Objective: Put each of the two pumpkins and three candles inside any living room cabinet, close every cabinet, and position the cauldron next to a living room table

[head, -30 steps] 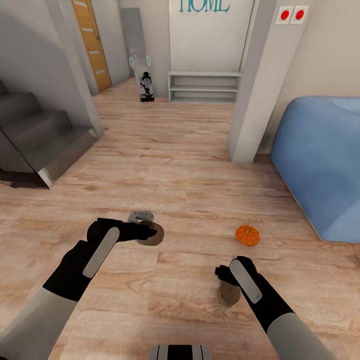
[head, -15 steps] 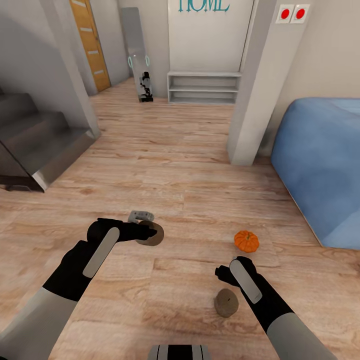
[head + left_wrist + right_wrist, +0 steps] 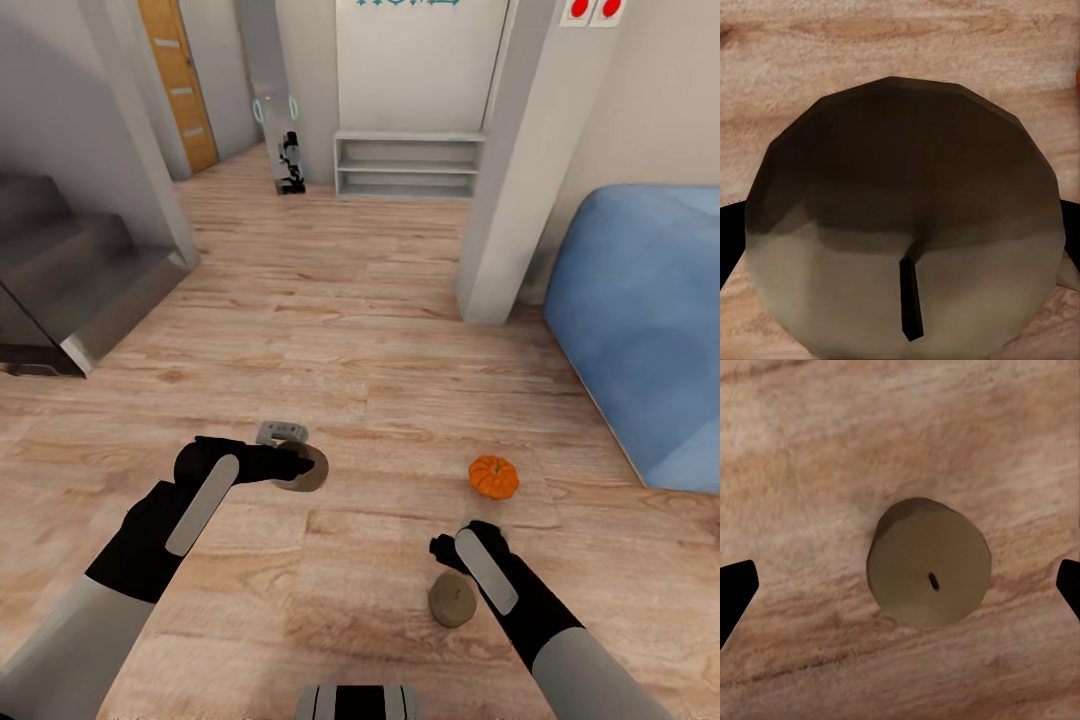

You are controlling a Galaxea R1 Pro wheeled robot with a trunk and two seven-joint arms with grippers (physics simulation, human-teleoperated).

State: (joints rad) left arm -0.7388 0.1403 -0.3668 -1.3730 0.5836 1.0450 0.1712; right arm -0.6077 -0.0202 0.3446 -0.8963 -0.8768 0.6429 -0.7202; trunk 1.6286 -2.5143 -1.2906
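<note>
Far left there's a grey staircase (image 3: 70, 280) w/ an orange door (image 3: 180, 80) behind it. Left gripper (image 3: 290, 466) is clamped on a candle (image 3: 305, 468), held above the wood floor (image 3: 350, 330); in the left wrist view that candle (image 3: 904, 232) sits right up against the cam, wick side facing it. Straight back there's a white open shelf unit (image 3: 408, 165), and a grey pillar (image 3: 510, 170) stands btw that and the blue sofa (image 3: 640, 310) on the right. Right gripper (image 3: 447, 549) hangs over a 2nd candle (image 3: 452, 599) standing on the floor; right wrist cam shows that candle (image 3: 929, 562) centered btw the fingertips (image 3: 735, 589), which are wide apart and not touching it. One pumpkin (image 3: 494, 477) sits on the floor just past the right gripper, near the sofa, nothing blocking it.
</note>
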